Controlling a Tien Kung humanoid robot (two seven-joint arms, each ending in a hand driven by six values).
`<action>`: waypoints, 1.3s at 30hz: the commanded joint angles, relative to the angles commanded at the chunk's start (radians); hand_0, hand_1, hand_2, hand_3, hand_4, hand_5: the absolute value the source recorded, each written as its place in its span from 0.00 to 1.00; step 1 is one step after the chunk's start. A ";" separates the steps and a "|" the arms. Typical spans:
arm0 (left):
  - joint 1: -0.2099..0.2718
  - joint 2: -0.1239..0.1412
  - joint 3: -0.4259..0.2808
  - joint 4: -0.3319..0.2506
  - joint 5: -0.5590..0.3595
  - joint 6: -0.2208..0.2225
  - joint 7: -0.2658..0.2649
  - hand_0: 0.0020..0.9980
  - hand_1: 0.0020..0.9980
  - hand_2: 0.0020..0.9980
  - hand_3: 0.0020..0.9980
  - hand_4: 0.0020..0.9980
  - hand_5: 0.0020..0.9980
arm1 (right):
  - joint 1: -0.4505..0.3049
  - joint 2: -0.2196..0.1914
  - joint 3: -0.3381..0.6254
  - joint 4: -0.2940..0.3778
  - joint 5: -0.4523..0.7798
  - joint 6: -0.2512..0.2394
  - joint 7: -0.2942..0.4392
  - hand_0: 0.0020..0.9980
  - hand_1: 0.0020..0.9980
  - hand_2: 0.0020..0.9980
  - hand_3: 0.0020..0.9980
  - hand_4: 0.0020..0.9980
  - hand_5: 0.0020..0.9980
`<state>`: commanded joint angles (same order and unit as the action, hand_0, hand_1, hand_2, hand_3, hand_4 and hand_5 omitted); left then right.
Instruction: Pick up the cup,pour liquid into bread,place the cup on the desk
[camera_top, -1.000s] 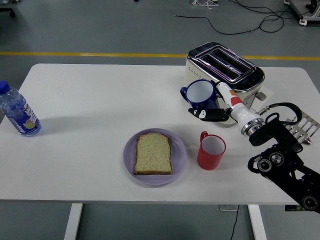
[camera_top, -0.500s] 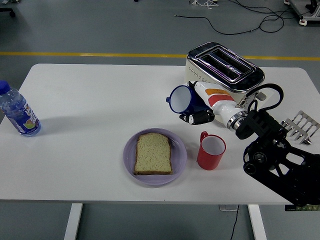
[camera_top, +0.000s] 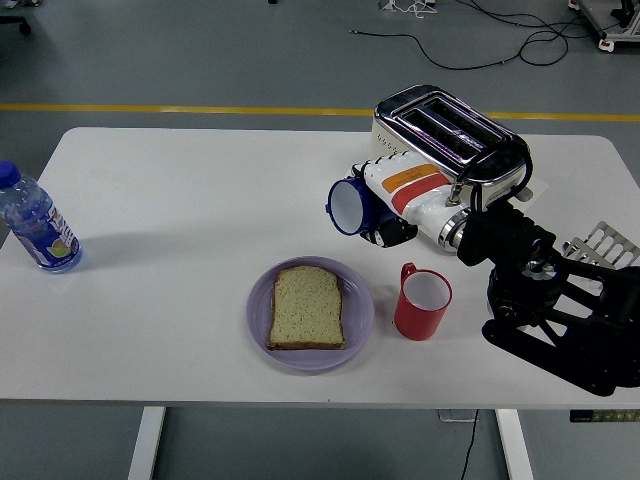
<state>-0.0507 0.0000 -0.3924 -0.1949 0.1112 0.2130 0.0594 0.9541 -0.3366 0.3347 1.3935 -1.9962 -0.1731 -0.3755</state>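
My right hand (camera_top: 385, 215) is shut on a dark blue cup (camera_top: 350, 206) with a white inside, held above the table. The cup lies tipped on its side, its mouth facing left toward the plate. Below and to the left, a slice of bread (camera_top: 308, 308) rests on a round lilac plate (camera_top: 355, 335). The cup is above and to the right of the bread, not over it. A red cup (camera_top: 421, 302) stands upright just right of the plate, under my forearm. My left arm is out of sight.
A chrome toaster (camera_top: 450, 140) stands behind my right hand. A water bottle (camera_top: 36, 223) with a blue cap stands at the table's left edge. A metal rack (camera_top: 603, 248) lies at the right edge. Bare white tabletop (camera_top: 190, 200) stretches between bottle and plate.
My right hand has carried the blue cup left, away from the toaster, and rolled it from upright onto its side. The wrist has turned so the white-and-orange back of the hand faces up.
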 joint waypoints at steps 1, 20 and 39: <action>0.000 0.000 0.000 0.000 0.000 0.000 0.000 0.65 0.66 0.68 0.52 0.24 0.85 | 0.012 0.000 -0.013 0.000 -0.023 0.005 -0.001 0.40 0.39 0.56 0.56 0.65 0.00; 0.007 0.000 0.000 -0.001 -0.005 0.001 0.000 0.65 0.66 0.68 0.52 0.24 0.85 | 0.158 0.019 -0.185 0.029 -0.240 0.064 -0.082 0.41 0.42 0.56 0.56 0.58 0.00; 0.013 0.000 -0.004 -0.001 -0.004 0.001 0.000 0.65 0.66 0.68 0.52 0.24 0.85 | 0.061 0.019 -0.074 0.015 -0.124 0.001 -0.079 0.40 0.41 0.56 0.56 0.60 0.00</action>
<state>-0.0381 0.0000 -0.3967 -0.1958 0.1077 0.2136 0.0594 1.0153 -0.3172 0.2610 1.4086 -2.1202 -0.1717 -0.4543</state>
